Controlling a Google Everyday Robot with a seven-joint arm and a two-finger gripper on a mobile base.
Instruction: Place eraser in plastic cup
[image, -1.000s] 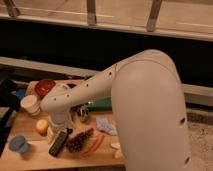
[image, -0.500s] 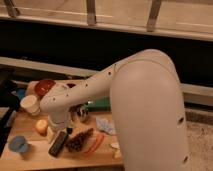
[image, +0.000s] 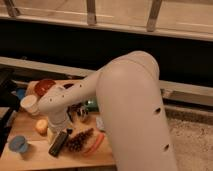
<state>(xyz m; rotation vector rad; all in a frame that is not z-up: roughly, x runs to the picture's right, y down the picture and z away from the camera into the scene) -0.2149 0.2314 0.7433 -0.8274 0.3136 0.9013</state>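
You are looking at what reads as an indoor lab or office test area, not a home. At 8 o'clock a wooden table (image: 30, 156) holds mismatched props: a red bowl (image: 45, 86), a white cup (image: 30, 104) and a pine cone (image: 80, 140). The gripper (image: 61, 131) hangs there, close over the eraser (image: 57, 143). Speckled floor (image: 192, 145) lies at 4 o'clock, and metal railing posts (image: 91, 12) stand at 12.

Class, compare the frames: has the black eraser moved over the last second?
No. The eraser lies where it did, between the plastic cup and the pine cone; the gripper is at its upper end.
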